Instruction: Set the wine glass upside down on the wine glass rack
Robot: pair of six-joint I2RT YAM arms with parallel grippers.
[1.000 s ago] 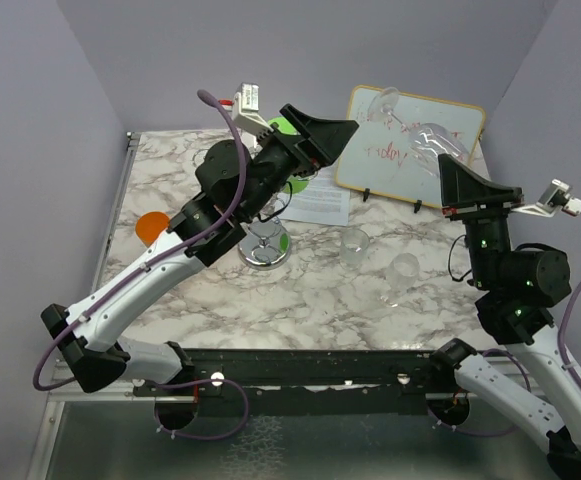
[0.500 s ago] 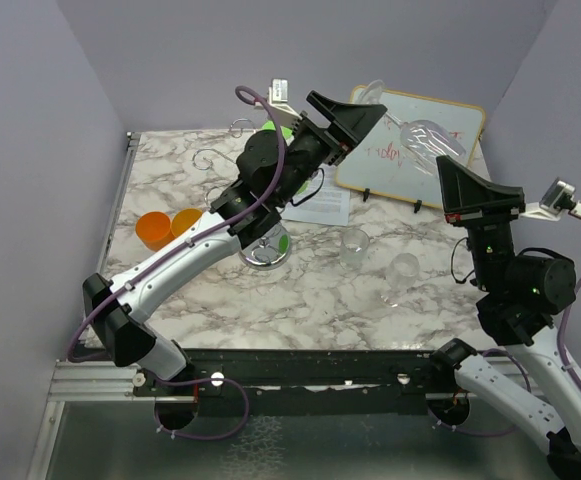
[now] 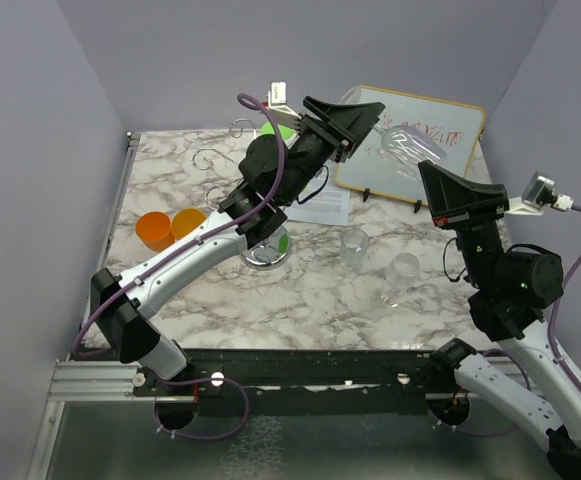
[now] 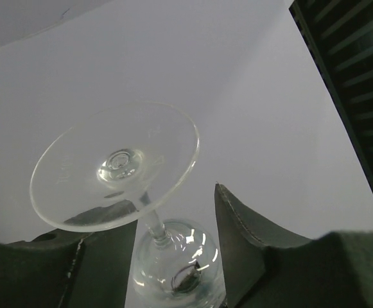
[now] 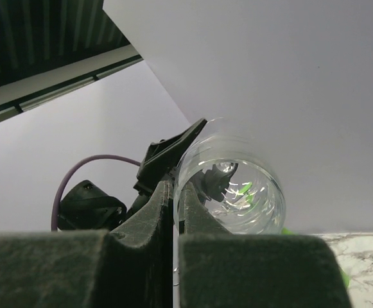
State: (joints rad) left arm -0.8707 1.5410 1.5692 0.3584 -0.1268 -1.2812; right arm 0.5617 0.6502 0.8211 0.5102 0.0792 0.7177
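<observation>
The clear wine glass (image 3: pixel 406 142) hangs in the air in front of the whiteboard, lying roughly sideways between both grippers. My right gripper (image 3: pixel 426 172) is shut on the rim of its bowl (image 5: pixel 237 192), one finger inside and one outside. My left gripper (image 3: pixel 372 112) reaches in from the left. In the left wrist view its jaws stand on either side of the bowl (image 4: pixel 176 269) just below the stem, closing on it, with the round foot (image 4: pixel 115 167) beyond them. The chrome wine glass rack (image 3: pixel 268 254) stands under the left arm; its disc base and curled loops (image 3: pixel 210 158) show.
Two orange cups (image 3: pixel 168 226) sit at the left of the marble table. Two small clear glasses (image 3: pixel 355 245) (image 3: pixel 403 268) stand in the middle right. A whiteboard (image 3: pixel 440 125) leans at the back right, with a paper sheet (image 3: pixel 322 205) in front of it.
My left arm has shifted a little up and right, and its jaws have narrowed around the bowl. My right gripper has shifted the glass slightly left.
</observation>
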